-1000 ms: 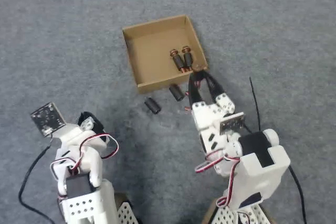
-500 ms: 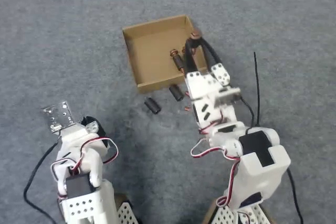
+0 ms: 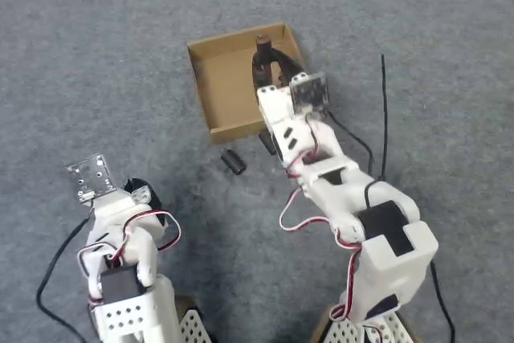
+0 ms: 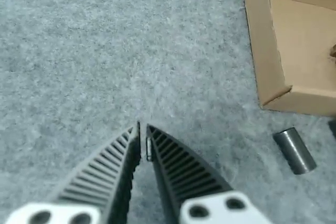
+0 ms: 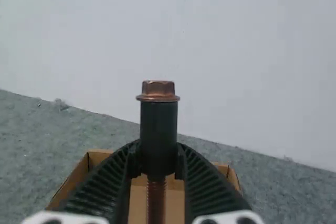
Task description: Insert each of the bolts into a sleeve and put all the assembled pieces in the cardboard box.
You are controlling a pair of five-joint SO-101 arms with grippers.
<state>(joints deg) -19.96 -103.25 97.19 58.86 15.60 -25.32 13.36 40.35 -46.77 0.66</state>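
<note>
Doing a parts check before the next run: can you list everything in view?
Cardboard box: one, brown, ahead of the arms.
Sleeved bolt: one, copper bolt in black sleeve, upright in the right tool, over the box.
Loose sleeve: one, black, on the carpet by the box's near wall.
Second sleeve: one, black, beside it, partly behind the right arm.
Carpet: one, grey, covering the table.
Left tool: one, black, shut, over bare carpet.
Right tool: one, black, shut on the sleeved bolt.

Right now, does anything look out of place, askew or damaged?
Nothing looks damaged or spilled. Two sleeves lie empty on the carpet just outside the box, waiting to be assembled. The right claw holds an assembled piece upright above the box.
</note>
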